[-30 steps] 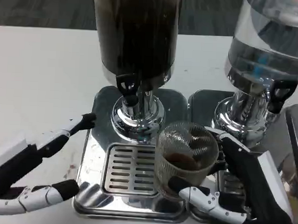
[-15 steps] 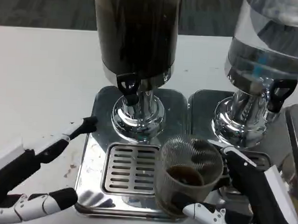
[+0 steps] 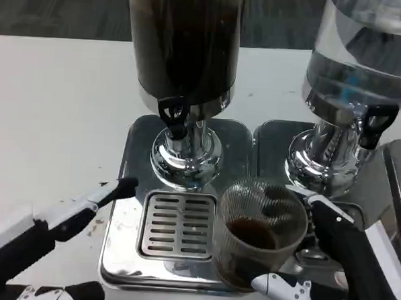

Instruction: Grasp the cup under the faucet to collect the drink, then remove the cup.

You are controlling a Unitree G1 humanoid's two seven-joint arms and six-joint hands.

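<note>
**Already off the grate: cup with drink held by the right hand**

Right hand (image 3: pixel 339 268) gripped the cup (image 3: pixel 258 235) from its right side, one white-and-black finger curled across the near base and another pressed high behind the rim, so the fingers were clamped on the cup wall. Likely held that way to keep it upright, since dark drink sat in the bottom and a tilt would spill it.

Cup stood in front of and to the right of the dark dispenser (image 3: pixel 182 48), at the right edge of the slotted grate (image 3: pixel 176 224), well clear of the black faucet (image 3: pixel 173 115). Judged as collection done and removal under way: the cup was no longer beneath the spout.

Left hand (image 3: pixel 62 217) lay to the left of the dispenser's drip tray (image 3: pixel 124 253), fingers apart and holding nothing; one long finger pointed toward the tray's left edge, another lay nearer the camera. Probably waiting, kept out of the cup's path.

Clear dispenser (image 3: pixel 363 58) stood to the right of the dark dispenser, its own black tap (image 3: pixel 373 125) just behind the right hand; a bump there looked like the main risk when pulling back. All sat on the white table (image 3: pixel 55 95).
</note>
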